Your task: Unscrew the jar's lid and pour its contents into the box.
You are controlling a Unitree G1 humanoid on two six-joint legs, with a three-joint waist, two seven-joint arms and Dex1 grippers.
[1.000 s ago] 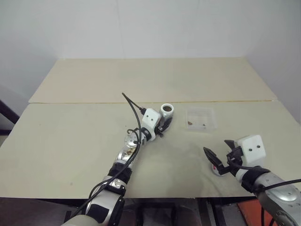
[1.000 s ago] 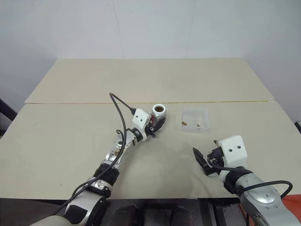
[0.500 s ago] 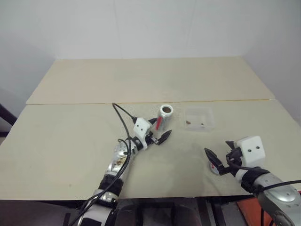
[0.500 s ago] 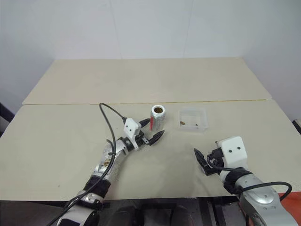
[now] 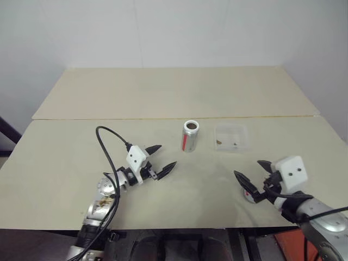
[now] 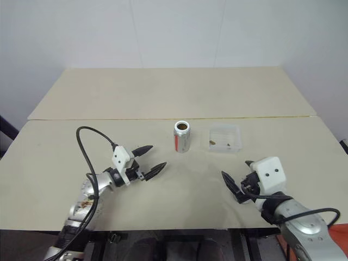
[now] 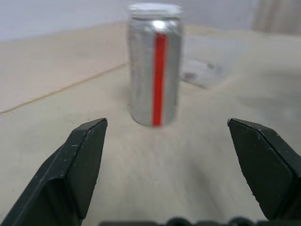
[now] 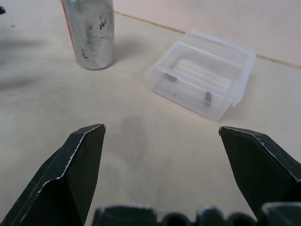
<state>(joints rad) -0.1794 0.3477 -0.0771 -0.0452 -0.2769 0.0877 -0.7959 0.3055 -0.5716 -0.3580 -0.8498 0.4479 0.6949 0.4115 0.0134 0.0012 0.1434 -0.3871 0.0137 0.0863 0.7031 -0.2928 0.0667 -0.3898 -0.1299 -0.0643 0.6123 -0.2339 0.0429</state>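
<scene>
The jar [image 5: 190, 136] stands upright on the table with no cap on, silvery with a red stripe, its mouth dark brown inside. In the left wrist view the jar [image 7: 155, 66] is straight ahead, well beyond the fingertips. My left gripper [image 5: 166, 156] is open, empty and to the jar's left, nearer to me. The box [image 5: 232, 137], clear and shallow, sits right of the jar with a few brown bits of the contents [image 5: 219, 142] in it. My right gripper [image 5: 247, 168] is open near the front right edge. The lid [image 5: 249, 196] lies on the table just under its fingers.
A second table [image 5: 174, 89] adjoins at the back along a seam. A black cable [image 5: 109, 147] loops up from my left arm. The table's front edge runs close below both grippers.
My left gripper has opened, let go of the jar and drawn back to the left and toward me. The jar is left standing by the box. The right gripper has stayed put.
</scene>
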